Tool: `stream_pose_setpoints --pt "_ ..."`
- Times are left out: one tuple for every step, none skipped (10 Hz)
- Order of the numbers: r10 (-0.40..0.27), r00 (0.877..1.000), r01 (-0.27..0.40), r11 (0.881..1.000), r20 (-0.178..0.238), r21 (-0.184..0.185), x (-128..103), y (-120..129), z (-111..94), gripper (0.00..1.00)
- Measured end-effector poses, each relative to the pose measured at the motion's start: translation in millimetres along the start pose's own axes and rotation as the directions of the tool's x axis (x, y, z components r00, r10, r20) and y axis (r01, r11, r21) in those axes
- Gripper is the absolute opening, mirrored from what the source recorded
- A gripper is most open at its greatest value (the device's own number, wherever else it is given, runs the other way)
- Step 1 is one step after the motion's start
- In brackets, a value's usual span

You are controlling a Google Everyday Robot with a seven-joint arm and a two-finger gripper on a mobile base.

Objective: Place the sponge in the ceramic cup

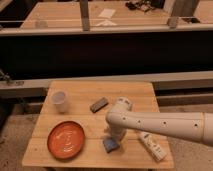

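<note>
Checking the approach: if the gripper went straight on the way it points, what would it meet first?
Most likely the sponge, lying on the table right beneath the downward-pointing gripper; depth is unclear.

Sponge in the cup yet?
No: the sponge lies on the table under the end effector, well away from the ceramic cup.

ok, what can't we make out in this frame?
Camera view:
- gripper: low over the sponge near the table's front edge. The arm hides it at the wrist, so I can't tell if it touches the sponge.
- sponge: far part covered by the wrist.
- cup: inside too blurred to see.
- white object, front right: too blurred to identify.
- arm: cut off by the right edge.
</note>
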Motion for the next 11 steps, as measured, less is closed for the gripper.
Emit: stream_pose_setpoints --pt "-0.001 1.0 0.001 1.0 0.001 0.0 -0.2 0.4 0.2 0.8" --pt "0.0 1.0 0.0 1.0 0.003 0.0 -0.5 0.6 0.8 0.8" --pt "-0.005 1.0 0.005 1.0 0.004 -0.001 -1.3 1.8 2.5 0.8" --pt "-0.008 1.0 0.008 1.0 0.003 -0.001 -1.1 2.2 3.6 0.8" --pt "-0.011 1.0 0.011 1.0 0.002 -0.001 -1.3 1.8 3.7 0.8" --pt "-0.013 1.0 0.013 1.0 0.002 -0.002 -1.9 1.6 4.0 0.8" --pt "-0.014 1.0 0.014 1.0 0.002 -0.003 -2.1 1.8 4.2 0.8" --pt "-0.015 1.0 0.015 1.0 0.002 -0.003 -2.2 2.0 4.4 0.8" --pt "-0.017 1.0 0.017 1.0 0.001 -0.005 -2.6 2.7 5.1 0.8" --pt "-0.018 1.0 0.018 1.0 0.0 -0.006 -2.2 3.4 6.3 0.8" --pt "-0.026 1.0 0.026 1.0 -0.004 -0.007 -1.6 3.7 7.2 0.8"
